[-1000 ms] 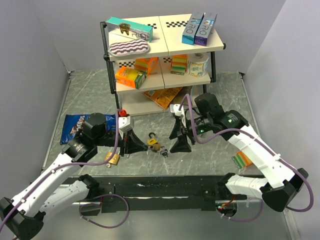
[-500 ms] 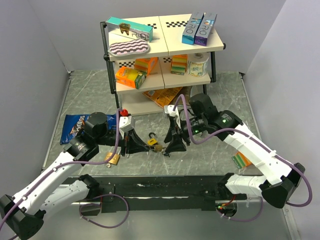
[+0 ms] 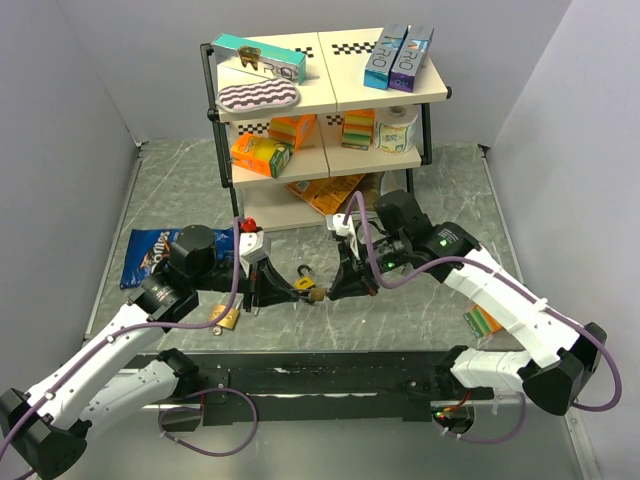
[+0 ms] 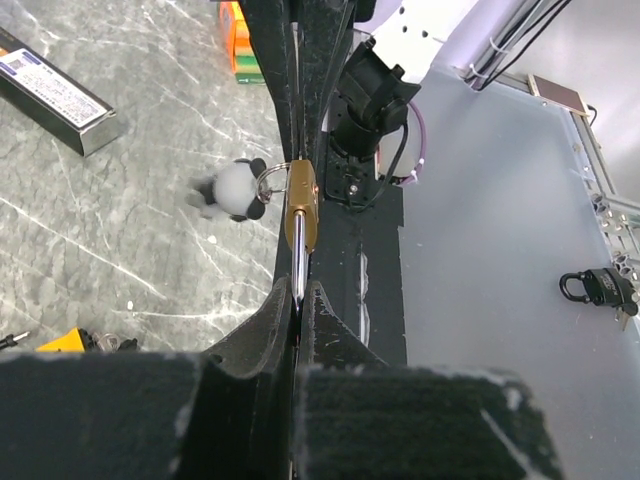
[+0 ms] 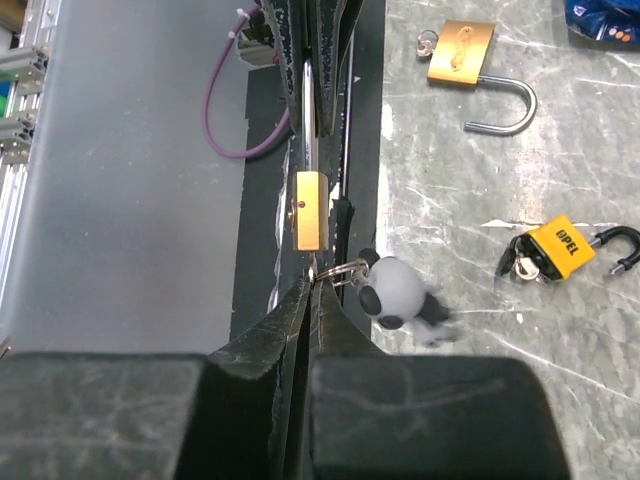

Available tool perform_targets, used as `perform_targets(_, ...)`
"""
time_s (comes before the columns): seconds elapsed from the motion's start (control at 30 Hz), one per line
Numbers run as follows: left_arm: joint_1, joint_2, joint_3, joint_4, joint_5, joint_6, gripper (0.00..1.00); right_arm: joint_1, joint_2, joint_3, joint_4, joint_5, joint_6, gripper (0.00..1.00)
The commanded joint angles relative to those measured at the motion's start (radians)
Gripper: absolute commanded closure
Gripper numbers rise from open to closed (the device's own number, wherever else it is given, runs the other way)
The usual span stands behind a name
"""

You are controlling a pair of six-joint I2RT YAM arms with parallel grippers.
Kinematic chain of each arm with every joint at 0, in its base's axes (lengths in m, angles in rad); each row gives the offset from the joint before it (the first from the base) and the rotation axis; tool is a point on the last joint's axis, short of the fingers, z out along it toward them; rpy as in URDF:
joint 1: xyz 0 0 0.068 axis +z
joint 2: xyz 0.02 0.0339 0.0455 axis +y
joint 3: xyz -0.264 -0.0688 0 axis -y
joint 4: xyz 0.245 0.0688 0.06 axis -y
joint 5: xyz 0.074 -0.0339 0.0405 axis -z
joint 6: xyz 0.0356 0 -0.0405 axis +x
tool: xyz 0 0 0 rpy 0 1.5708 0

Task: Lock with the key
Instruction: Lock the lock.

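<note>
A small brass padlock (image 3: 311, 291) hangs in the air between my two grippers, above the table's near middle. My left gripper (image 4: 297, 300) is shut on its silver shackle (image 4: 298, 270), with the brass body (image 4: 300, 205) just past the fingertips. My right gripper (image 5: 312, 285) is shut at the bottom of the padlock (image 5: 311, 210), where the key sits. The key itself is hidden between the fingers. Only its ring (image 5: 341, 270) and a white-and-black panda charm (image 5: 395, 292) show, dangling to the side.
An open brass padlock (image 5: 460, 55) and a yellow padlock (image 5: 560, 245) lie on the marble table below the left arm. A black padlock (image 4: 598, 287) lies on the grey side surface. A loaded shelf (image 3: 320, 100) stands behind, with a blue snack bag (image 3: 150, 250) at the left.
My right gripper has moved left up to the padlock and closed at its key end. The left gripper has kept its hold on the shackle.
</note>
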Motion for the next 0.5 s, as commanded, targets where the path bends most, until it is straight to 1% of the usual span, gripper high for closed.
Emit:
perform_targets(0.0,-0.002,-0.029,0.0,0.031,0.007,0.014,0.99,-0.032,-0.03,-0.019,0.025,-0.014,-0.027,1.0)
perform_targets(0.17,0.041,-0.041,-0.012,-0.023,0.011,0.061,0.99,-0.129,-0.046,-0.042,-0.03,-0.055,-0.064,1.0)
perform_targets(0.3,0.068,-0.046,-0.032,-0.043,0.013,0.104,0.99,-0.204,-0.053,-0.067,-0.079,-0.066,-0.153,1.0)
perform_targets(0.33,0.072,-0.044,-0.038,-0.045,0.019,0.107,0.99,-0.242,-0.044,-0.07,-0.087,-0.066,-0.17,1.0)
perform_targets(0.43,0.075,-0.035,-0.047,-0.035,0.013,0.107,0.99,-0.301,-0.015,-0.082,-0.058,-0.012,-0.184,1.0)
perform_targets(0.47,0.075,-0.032,-0.049,-0.031,0.01,0.107,0.99,-0.312,-0.007,-0.096,-0.029,0.038,-0.172,1.0)
